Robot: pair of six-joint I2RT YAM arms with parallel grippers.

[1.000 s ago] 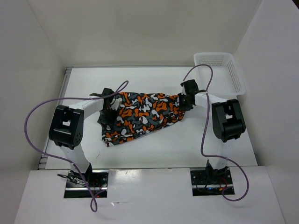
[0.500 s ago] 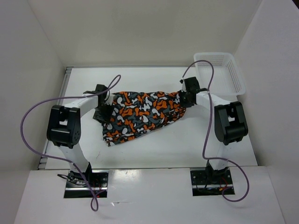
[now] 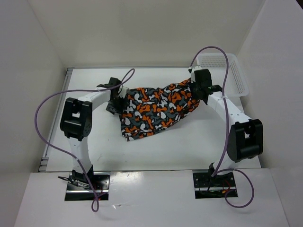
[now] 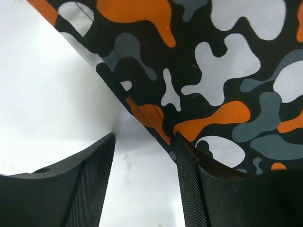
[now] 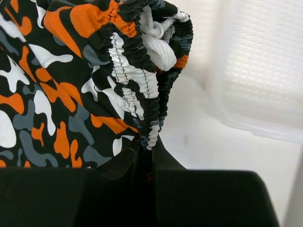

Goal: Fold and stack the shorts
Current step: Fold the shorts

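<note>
**One pair of shorts between two arms**

I count two arms, one pair of shorts (image 3: 158, 106) and one white lattice basket (image 3: 239, 78). My left fingers (image 3: 115, 97) sit at the shorts' left edge. Only the left wrist view shows them spread, pinching nothing. The shorts lie across mid-bench. The right wrist view shows my right fingers (image 3: 196, 89) clenched on the gathered waistband. The basket sits far right on the white bench (image 3: 189, 142), with white walls around.

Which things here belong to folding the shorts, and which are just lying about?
In the job: shorts; right gripper, pinching them; left gripper, open at their other edge.
Lying about: white lattice basket, at the far right corner.
</note>
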